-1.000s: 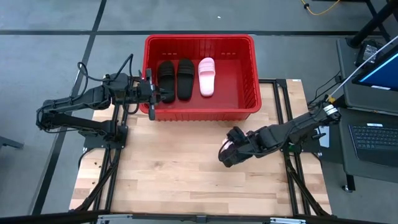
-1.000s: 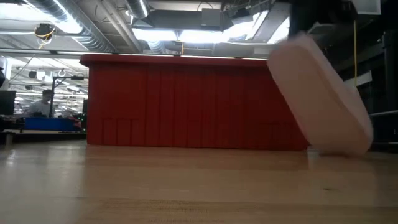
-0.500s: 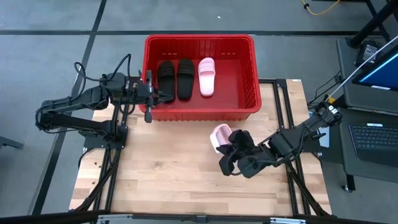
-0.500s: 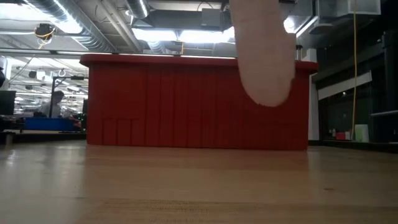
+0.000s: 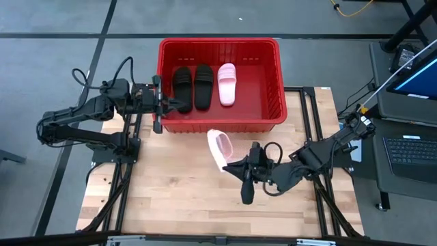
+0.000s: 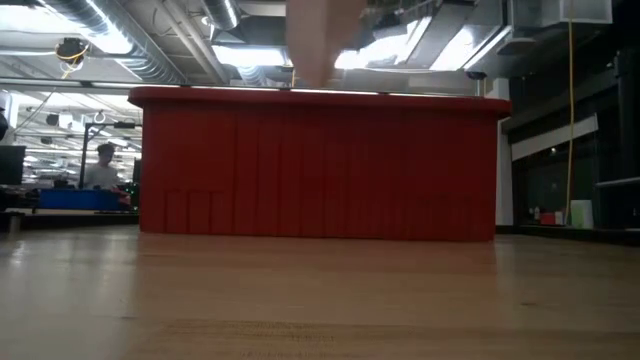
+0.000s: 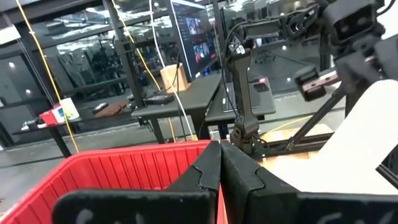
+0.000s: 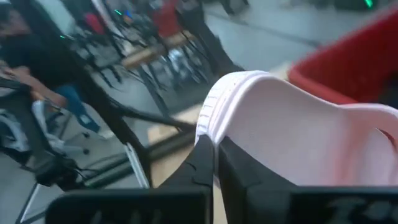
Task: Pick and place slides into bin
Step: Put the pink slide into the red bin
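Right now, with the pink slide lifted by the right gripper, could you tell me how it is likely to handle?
The pink slide probably is light: the right gripper carries it by one edge. It seems fairly stiff, holding its shape unsupported. Gripped off-centre, it may swing or tilt on the way to the bin.
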You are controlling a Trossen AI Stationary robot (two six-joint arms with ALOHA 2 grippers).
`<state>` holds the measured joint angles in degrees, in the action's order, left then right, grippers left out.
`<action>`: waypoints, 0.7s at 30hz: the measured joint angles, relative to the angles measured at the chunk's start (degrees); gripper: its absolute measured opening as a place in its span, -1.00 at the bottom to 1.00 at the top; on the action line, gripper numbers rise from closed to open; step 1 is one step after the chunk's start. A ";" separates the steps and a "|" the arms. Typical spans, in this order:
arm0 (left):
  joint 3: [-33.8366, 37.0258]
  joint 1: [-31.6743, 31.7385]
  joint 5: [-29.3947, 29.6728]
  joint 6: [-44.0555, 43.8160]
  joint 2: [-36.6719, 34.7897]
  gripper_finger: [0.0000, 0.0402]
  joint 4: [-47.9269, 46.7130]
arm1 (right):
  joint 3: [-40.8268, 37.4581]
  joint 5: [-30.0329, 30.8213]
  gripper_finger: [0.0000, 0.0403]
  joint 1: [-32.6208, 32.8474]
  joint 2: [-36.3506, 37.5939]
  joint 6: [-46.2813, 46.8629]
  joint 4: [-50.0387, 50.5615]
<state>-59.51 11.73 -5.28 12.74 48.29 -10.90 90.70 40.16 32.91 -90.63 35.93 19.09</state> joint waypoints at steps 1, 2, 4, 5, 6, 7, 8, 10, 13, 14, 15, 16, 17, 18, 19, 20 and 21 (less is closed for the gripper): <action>0.00 0.02 0.00 -0.01 -0.16 -0.99 0.02 | -0.02 0.01 -0.95 0.00 -0.02 -2.40 -2.32; 0.00 0.01 -0.01 0.01 -0.35 -0.99 -0.02 | -0.02 0.00 -0.95 0.04 -0.02 -5.09 -4.77; 0.00 0.01 0.00 0.01 -0.67 -0.99 -0.01 | -0.02 0.01 -0.95 0.09 -0.02 -10.43 -9.81; 0.00 0.02 0.00 0.03 -0.86 -0.99 0.01 | 0.00 0.03 -0.95 0.09 -0.02 -13.08 -11.85; 0.00 0.02 0.00 0.02 -1.01 -0.99 -0.07 | 0.00 0.12 -0.95 0.09 -0.02 -15.63 -13.30; 0.00 0.00 0.00 0.03 -1.15 -0.99 -0.04 | 0.00 0.70 -0.95 0.09 -0.02 -18.29 -14.77; 0.00 0.01 0.00 0.03 -1.35 -0.99 -0.07 | 0.00 1.89 -0.95 0.09 -0.02 -20.98 -15.99; 0.00 0.02 0.00 0.03 -1.80 -0.99 0.02 | 0.00 5.86 -0.95 0.09 -0.02 -25.39 -17.23; 0.00 0.00 0.00 0.73 -2.47 -0.99 0.00 | 0.00 9.69 -0.95 -0.13 0.18 -28.85 -16.90; 0.00 0.01 0.00 0.96 -2.66 -0.99 0.00 | 0.00 10.79 -0.95 -0.42 0.23 -29.58 -16.98; 0.00 0.01 0.00 1.00 -2.85 -0.99 0.00 | 0.00 12.37 -0.95 -0.55 0.29 -30.48 -17.07; 0.00 0.01 0.00 0.99 -2.98 -0.99 0.01 | 0.00 13.97 -0.95 -0.78 0.31 -31.78 -17.09; 0.00 0.02 0.00 0.99 -3.13 -0.99 0.02 | 0.00 15.34 -0.95 -1.01 0.31 -32.82 -17.09; 0.00 0.01 0.01 0.99 -3.24 -0.99 0.00 | 0.00 16.61 -0.95 -1.25 0.31 -33.73 -17.09; 0.00 0.00 0.00 1.07 -3.25 -0.99 0.04 | 0.00 17.78 -0.95 -1.53 0.31 -34.73 -17.09; 0.00 0.02 0.01 1.10 -3.26 -0.99 0.04 | 0.00 19.07 -0.95 -1.83 0.31 -35.40 -17.10; 0.00 0.00 0.03 1.08 -3.30 -0.99 0.02 | 0.00 20.37 -0.95 -2.11 0.31 -36.42 -17.11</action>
<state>-59.51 11.73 -5.26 13.82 44.99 -10.88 90.70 60.52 30.79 -90.32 -0.48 1.98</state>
